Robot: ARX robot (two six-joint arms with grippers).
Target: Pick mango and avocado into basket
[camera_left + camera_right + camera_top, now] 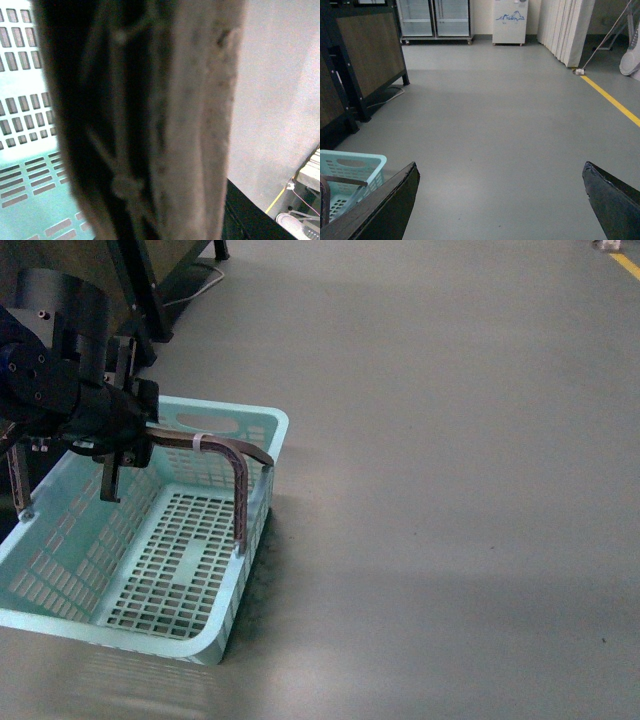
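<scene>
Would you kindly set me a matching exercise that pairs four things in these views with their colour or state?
Things:
1. basket
2. handle
3. floor line
4. right gripper

Descriptions:
A. yellow
B. fingers wide apart, nothing between them
C. light turquoise
D. brown

Pairs: 1-C; 2-D; 3-A; 4-B

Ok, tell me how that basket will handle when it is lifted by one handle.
The basket is thin slotted plastic with no fruit showing inside, so it is probably light. Lifted by one brown handle, off its middle, it would likely hang tilted and swing. The slotted walls may flex a little.
</scene>
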